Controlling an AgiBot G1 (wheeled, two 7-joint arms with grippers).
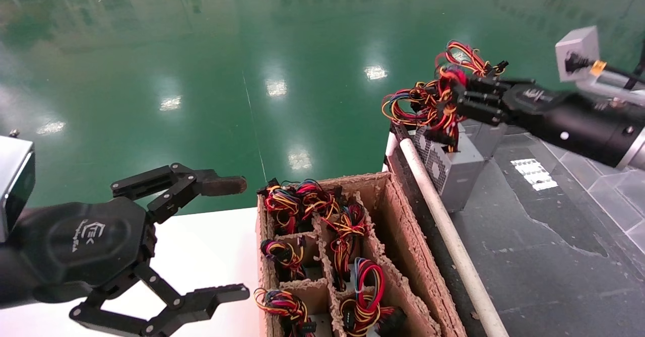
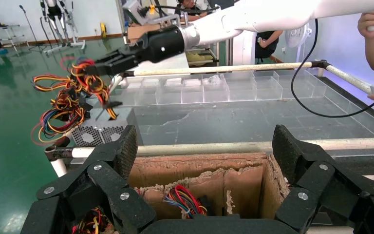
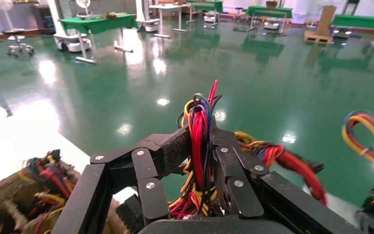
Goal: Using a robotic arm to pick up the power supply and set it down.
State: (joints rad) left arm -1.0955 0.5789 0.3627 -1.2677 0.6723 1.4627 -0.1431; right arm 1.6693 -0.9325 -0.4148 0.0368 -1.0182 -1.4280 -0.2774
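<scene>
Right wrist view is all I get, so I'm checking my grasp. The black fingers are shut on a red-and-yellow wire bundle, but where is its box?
Observer: The grey perforated metal power supply is upright right under the right gripper, at the edge of the dark belt surface.
Operator: And my other arm?
Observer: The left gripper is open above the white table, beside the brown cardboard crate.
</scene>
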